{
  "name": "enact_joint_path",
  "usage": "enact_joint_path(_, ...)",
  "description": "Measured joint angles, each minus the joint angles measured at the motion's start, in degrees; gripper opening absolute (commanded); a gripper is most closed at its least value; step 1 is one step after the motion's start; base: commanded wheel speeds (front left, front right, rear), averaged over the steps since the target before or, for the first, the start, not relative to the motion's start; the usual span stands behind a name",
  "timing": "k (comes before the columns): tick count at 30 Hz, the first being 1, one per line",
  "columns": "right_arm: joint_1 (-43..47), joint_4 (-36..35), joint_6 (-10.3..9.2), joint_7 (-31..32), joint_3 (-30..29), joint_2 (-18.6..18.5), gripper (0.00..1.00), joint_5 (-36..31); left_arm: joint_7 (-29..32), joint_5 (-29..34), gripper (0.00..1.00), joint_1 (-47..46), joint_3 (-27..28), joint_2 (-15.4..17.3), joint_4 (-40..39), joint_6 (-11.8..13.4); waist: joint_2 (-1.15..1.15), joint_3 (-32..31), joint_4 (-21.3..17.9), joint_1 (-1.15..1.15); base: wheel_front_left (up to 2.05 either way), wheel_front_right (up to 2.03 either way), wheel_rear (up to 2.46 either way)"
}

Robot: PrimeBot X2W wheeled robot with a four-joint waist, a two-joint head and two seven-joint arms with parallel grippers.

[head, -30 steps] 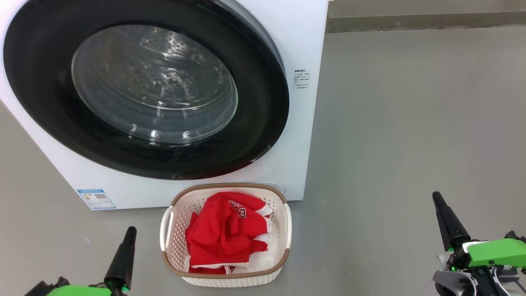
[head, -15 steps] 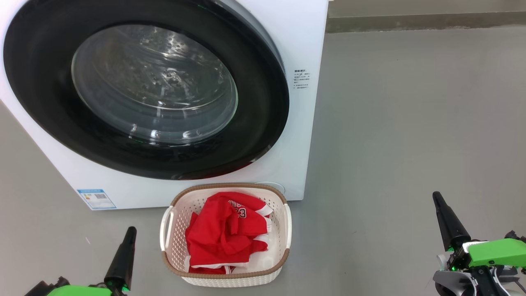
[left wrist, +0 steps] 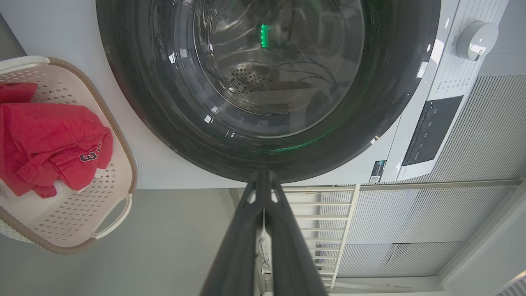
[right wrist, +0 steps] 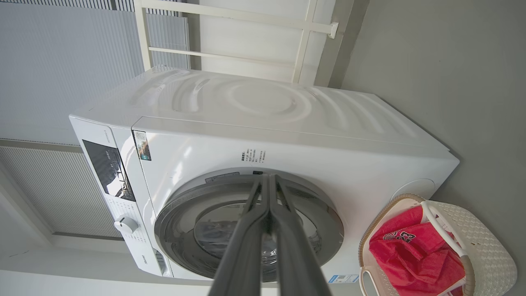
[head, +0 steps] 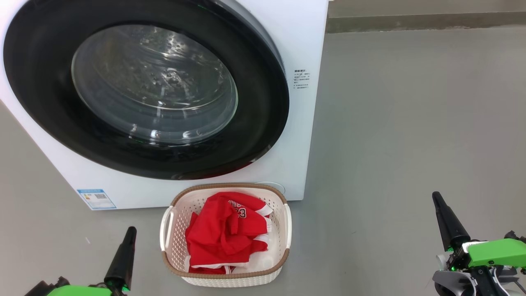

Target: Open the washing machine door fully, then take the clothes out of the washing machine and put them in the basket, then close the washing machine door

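Observation:
The white washing machine (head: 304, 49) stands at the upper left, its black-rimmed glass door (head: 152, 86) lying shut against the front. On the floor just in front sits the cream basket (head: 287, 230) holding the red clothes (head: 224, 234) with a white 23 print. My left gripper (head: 130, 230) is shut and empty at the lower left, left of the basket. My right gripper (head: 435, 196) is shut and empty at the lower right, well clear of the basket. The wrist views show the door (left wrist: 271, 82) (right wrist: 250, 226), the basket (left wrist: 123, 172) (right wrist: 489, 250) and the clothes (left wrist: 49, 139) (right wrist: 411, 255).
Grey floor (head: 411, 123) spreads to the right of the machine up to a wall base (head: 423, 20). A blue label (head: 96, 198) marks the machine's lower front corner. A control panel with a knob (left wrist: 476, 39) and a white rack (left wrist: 320, 230) appear in the left wrist view.

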Motion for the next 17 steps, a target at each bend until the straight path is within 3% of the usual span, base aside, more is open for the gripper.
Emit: enact_joint_path(17,0.00,0.00,0.00,0.00,-0.08,0.02,0.00,0.00,0.00,0.00,0.00,0.00,0.00,0.00,0.00,0.00,0.00,0.00,0.00,0.00,0.00,0.00,0.00)
